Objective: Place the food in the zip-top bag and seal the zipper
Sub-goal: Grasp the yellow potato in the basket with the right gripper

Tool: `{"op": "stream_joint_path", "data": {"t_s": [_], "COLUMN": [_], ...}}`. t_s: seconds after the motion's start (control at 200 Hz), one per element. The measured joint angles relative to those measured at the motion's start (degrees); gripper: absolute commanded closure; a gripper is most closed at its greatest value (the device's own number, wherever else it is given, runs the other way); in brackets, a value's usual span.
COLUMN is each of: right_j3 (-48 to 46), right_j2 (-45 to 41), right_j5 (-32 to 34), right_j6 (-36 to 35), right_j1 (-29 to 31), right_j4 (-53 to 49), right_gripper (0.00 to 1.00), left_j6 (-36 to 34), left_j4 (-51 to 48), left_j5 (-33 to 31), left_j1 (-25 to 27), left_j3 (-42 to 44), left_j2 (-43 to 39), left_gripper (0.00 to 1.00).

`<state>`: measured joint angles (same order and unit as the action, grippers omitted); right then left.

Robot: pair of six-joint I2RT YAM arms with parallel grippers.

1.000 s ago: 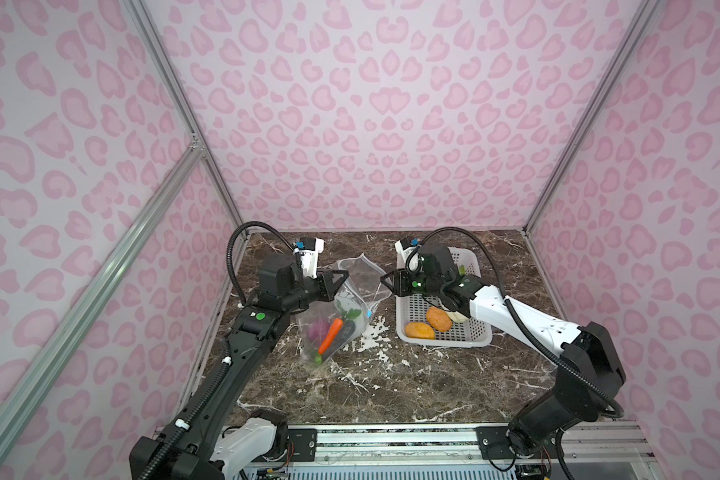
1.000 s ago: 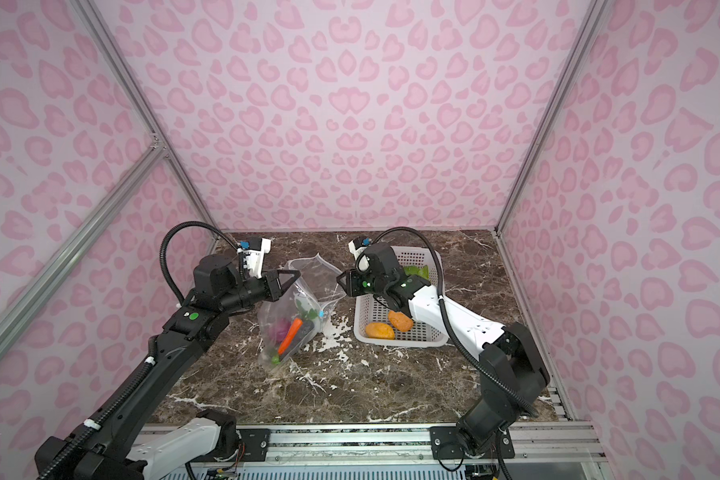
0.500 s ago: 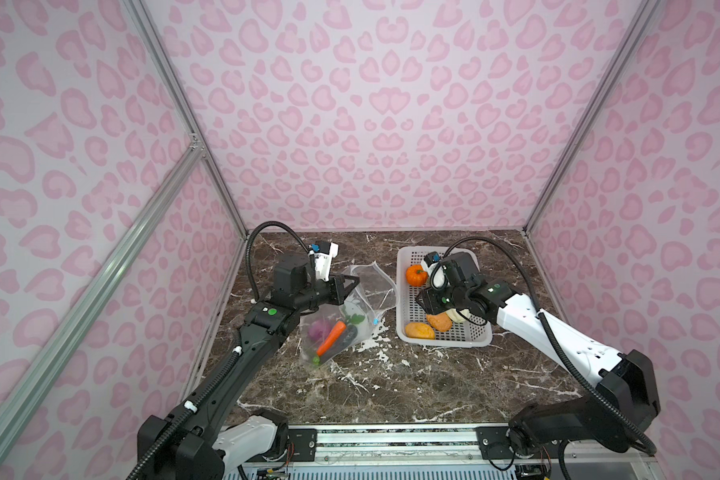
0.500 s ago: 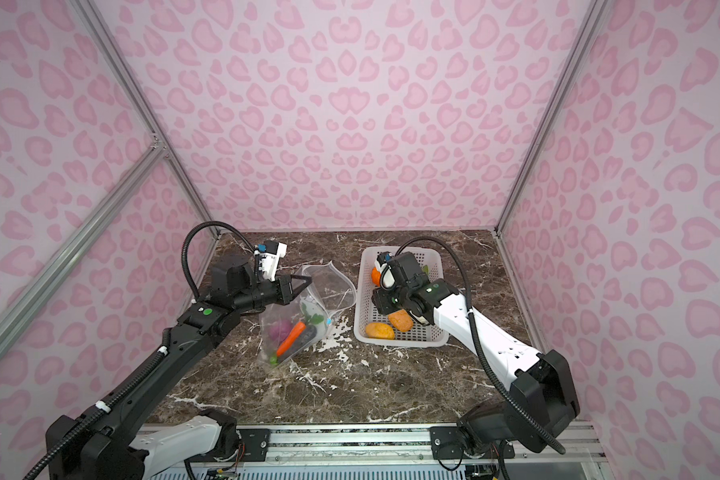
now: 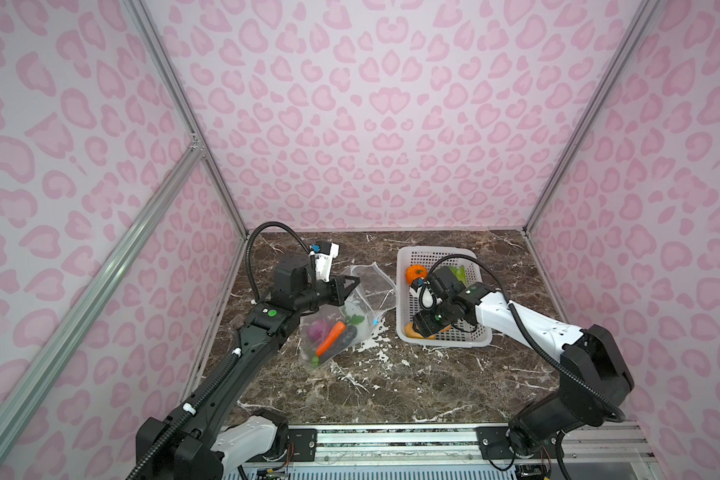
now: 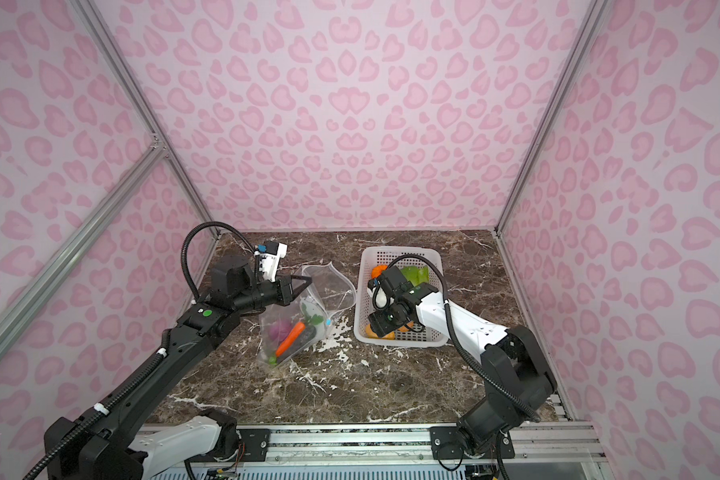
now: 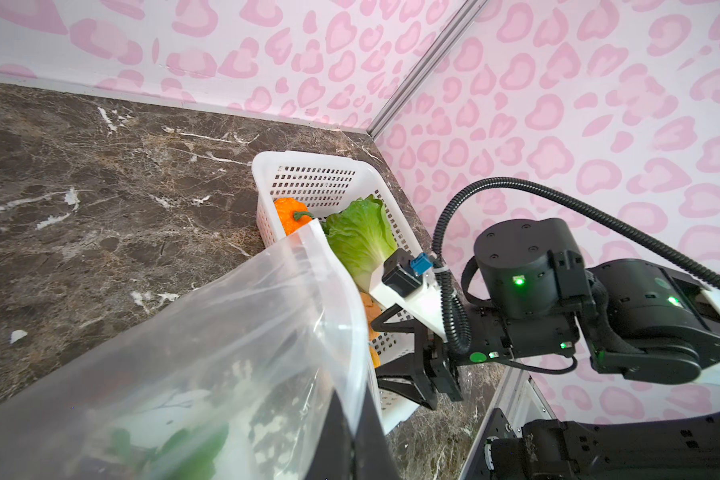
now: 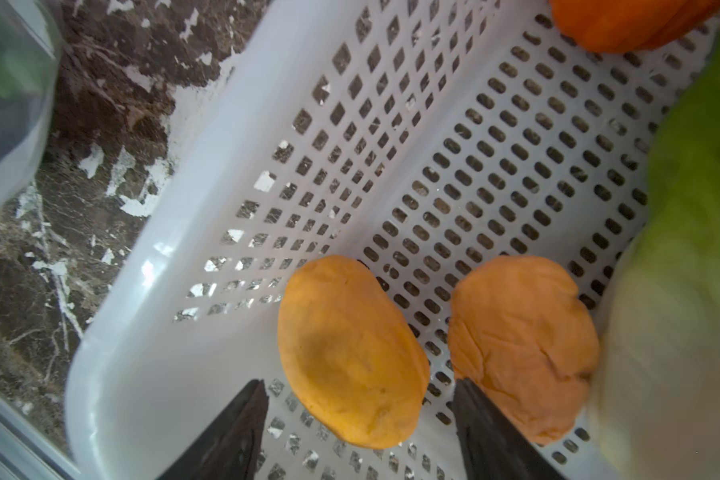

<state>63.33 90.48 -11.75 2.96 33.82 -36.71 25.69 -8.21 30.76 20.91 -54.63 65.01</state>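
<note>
The left arm, lower left, is showing black with a green dot, the right arm, lower right, is wearing a white shell, ribbed black cables are arcing above both, green lights are glowing, and the right gripper is showing black tapered fingers.

1. The left arm is being stretched forward from the base, with the forearm being angled up and inward.
2. The left gripper is being pointed toward the middle, and its jaws are being pressed shut on the rim of the zip-top bag.
3. The right arm is being bent at the elbow, with the forearm being reached inward.
4. The right wrist is being tipped downward.
5. The right gripper is being held with its jaws spread apart, and nothing is being pinched by the fingers.
</note>
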Motion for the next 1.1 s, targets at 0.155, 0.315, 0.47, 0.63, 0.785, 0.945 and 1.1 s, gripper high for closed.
{"op": "stream_joint_path", "data": {"t_s": [0.155, 0.315, 0.47, 0.63, 0.785, 0.945, 1.1], "right_j3": [0.6, 1.4, 1.9, 1.9, 2.0, 2.3, 2.6], "right_j2": [3.1, 5.5, 7.9, 9.1, 9.2, 9.2, 10.1], "right_j5": [3.0, 5.6, 7.3, 8.7, 9.1, 9.1, 9.1], "right_j6": [-0.6, -0.7, -1.0, -1.0, -0.9, -0.6, -0.3], "right_j1": [1.8, 2.6, 2.8, 2.8, 2.8, 2.8, 2.8], "right_j4": [0.0, 0.5, 0.5, 0.0, -0.4, -1.8, -2.4], "right_gripper": [0.24, 0.22, 0.23, 0.23, 0.21, 0.19, 0.22], "left_j6": [0.0, 0.2, 0.2, 0.2, 0.2, 0.2, 0.2], "left_j4": [0.0, 0.2, 0.2, 0.2, 0.2, 0.2, 0.2], "left_j5": [-0.4, -0.6, -0.7, -0.8, -0.8, -0.8, -1.2], "left_j1": [0.0, 0.0, 0.0, 0.0, 0.0, 0.0, 0.0], "left_j3": [0.2, 0.3, 0.3, 0.3, 0.3, 0.3, 0.3], "left_j2": [0.1, 0.5, 0.6, 0.6, 0.6, 0.6, 0.5], "left_gripper": [0.98, 0.98, 0.98, 0.98, 0.98, 0.98, 0.98]}}
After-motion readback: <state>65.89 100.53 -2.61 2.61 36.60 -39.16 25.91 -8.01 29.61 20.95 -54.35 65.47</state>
